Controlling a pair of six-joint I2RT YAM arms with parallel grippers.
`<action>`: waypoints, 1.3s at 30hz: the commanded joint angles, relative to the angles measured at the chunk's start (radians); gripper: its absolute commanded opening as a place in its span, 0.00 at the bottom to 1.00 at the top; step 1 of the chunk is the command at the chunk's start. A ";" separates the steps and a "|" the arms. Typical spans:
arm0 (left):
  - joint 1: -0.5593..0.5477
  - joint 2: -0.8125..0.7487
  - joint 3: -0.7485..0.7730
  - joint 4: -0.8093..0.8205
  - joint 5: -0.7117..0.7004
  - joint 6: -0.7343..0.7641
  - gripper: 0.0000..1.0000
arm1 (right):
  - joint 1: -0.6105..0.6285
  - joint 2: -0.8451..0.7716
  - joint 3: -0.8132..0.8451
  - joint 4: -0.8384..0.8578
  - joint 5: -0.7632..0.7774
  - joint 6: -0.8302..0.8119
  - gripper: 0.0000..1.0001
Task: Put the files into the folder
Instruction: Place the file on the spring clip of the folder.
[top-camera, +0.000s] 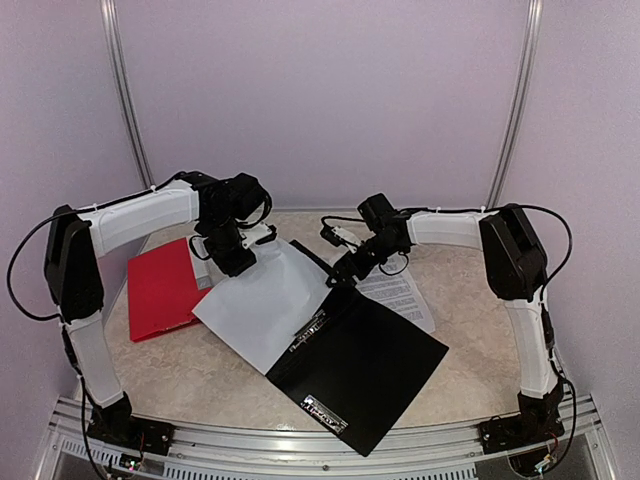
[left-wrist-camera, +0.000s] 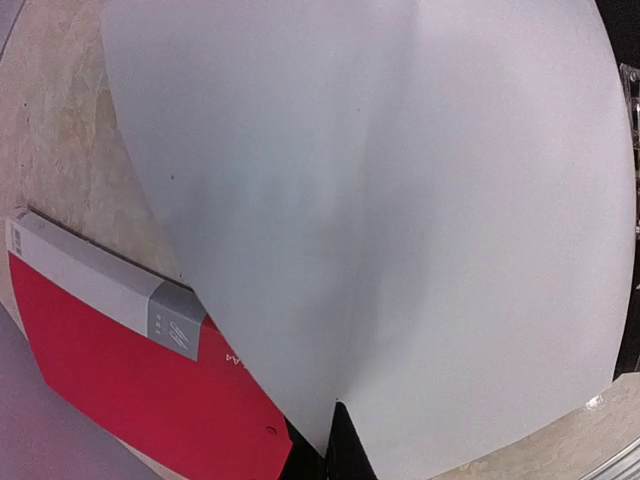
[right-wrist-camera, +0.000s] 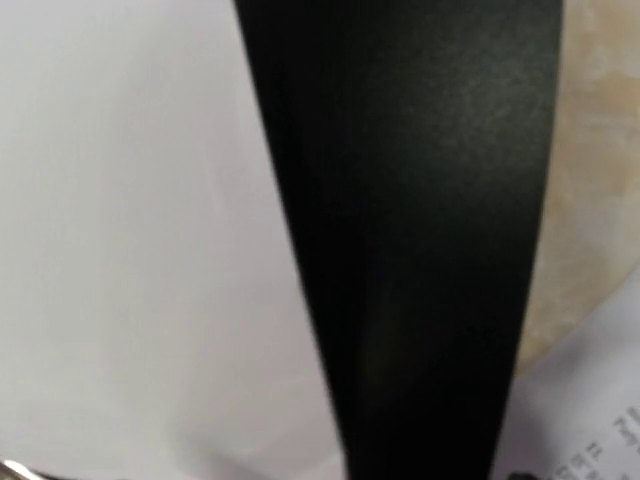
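Note:
The black folder (top-camera: 375, 360) lies open in the middle of the table. A large blank white sheet of the files (top-camera: 262, 300) covers its left half. My left gripper (top-camera: 236, 262) is at that sheet's far left corner and is shut on it; in the left wrist view the sheet (left-wrist-camera: 400, 200) fills the picture above the black fingers (left-wrist-camera: 350, 450). A printed sheet (top-camera: 402, 293) lies beyond the folder's right half. My right gripper (top-camera: 343, 268) hangs open at the folder's far corner. Its wrist view shows a black folder band (right-wrist-camera: 420, 200) between the white sheet (right-wrist-camera: 130, 230) and the printed sheet (right-wrist-camera: 590, 420); its fingers are hidden.
A red folder (top-camera: 160, 290) with a grey label band (left-wrist-camera: 110, 285) lies flat on the left, partly under the white sheet's edge. The marbled table (top-camera: 190, 375) ends at a metal rail (top-camera: 300, 440) in front. Lilac walls close in the back and sides.

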 joint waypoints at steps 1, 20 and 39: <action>-0.009 0.067 0.095 -0.008 -0.021 0.052 0.00 | 0.006 0.002 0.007 -0.020 0.039 0.003 0.79; -0.016 0.169 0.156 0.007 -0.043 0.175 0.05 | 0.005 -0.116 -0.063 -0.050 0.184 0.032 0.81; -0.023 0.209 0.197 0.063 -0.080 0.230 0.39 | 0.005 -0.164 -0.142 -0.031 0.195 0.056 0.80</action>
